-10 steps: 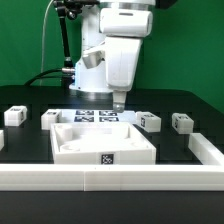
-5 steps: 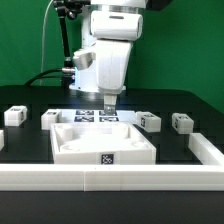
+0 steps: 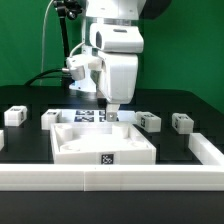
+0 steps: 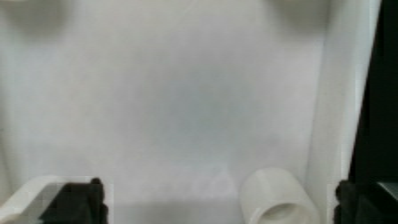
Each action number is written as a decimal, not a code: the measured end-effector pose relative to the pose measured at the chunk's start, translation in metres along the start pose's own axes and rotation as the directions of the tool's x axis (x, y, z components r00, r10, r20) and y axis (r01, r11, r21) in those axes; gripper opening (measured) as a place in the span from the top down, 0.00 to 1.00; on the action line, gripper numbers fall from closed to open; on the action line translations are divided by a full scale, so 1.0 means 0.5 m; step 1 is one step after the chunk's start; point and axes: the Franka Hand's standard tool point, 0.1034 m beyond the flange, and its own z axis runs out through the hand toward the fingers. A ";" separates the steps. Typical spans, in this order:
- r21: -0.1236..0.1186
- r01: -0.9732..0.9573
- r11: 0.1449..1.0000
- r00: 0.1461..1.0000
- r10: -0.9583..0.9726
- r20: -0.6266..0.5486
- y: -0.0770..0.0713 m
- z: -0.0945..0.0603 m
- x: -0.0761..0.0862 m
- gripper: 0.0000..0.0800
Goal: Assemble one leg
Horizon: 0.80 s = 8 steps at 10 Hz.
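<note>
Several legs stand on the black table in the exterior view: one leg (image 3: 14,115) at the far left, one leg (image 3: 50,119) beside the panel's left corner, one leg (image 3: 150,121) right of the gripper, and one leg (image 3: 182,122) further right. The large white square panel (image 3: 103,143) lies in the middle. My gripper (image 3: 112,108) hangs just above the panel's far edge. In the wrist view the gripper (image 4: 222,205) is open and empty, its dark fingertips (image 4: 71,200) wide apart over the white panel surface (image 4: 178,100), with a white round peg (image 4: 276,195) between them.
The marker board (image 3: 92,116) lies behind the panel. A white rail (image 3: 110,178) runs along the front of the table and turns back at the exterior view's right (image 3: 206,150).
The arm has swung to the exterior view's left and back toward the middle, its wrist has turned, and the gripper now hangs slightly lower over the panel's far edge. No part has moved.
</note>
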 end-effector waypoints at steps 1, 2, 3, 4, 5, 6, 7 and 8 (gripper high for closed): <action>0.000 -0.001 1.000 1.000 0.001 0.000 0.000 0.000 -0.001 0.19; 0.000 -0.001 1.000 1.000 0.001 0.000 0.000 0.000 -0.001 0.19; 0.001 -0.001 1.000 1.000 0.001 0.000 0.000 0.001 -0.001 0.19; -0.001 0.011 1.000 1.000 -0.011 -0.002 -0.005 0.006 -0.003 0.19; 0.004 0.016 1.000 1.000 -0.016 -0.009 -0.025 0.023 -0.010 0.19; 0.000 0.007 1.000 1.000 -0.007 -0.018 -0.050 0.049 -0.009 0.19; 0.006 0.001 1.000 1.000 -0.001 -0.026 -0.073 0.070 -0.007 0.19; 0.011 -0.004 1.000 1.000 0.005 -0.031 -0.080 0.084 -0.009 0.19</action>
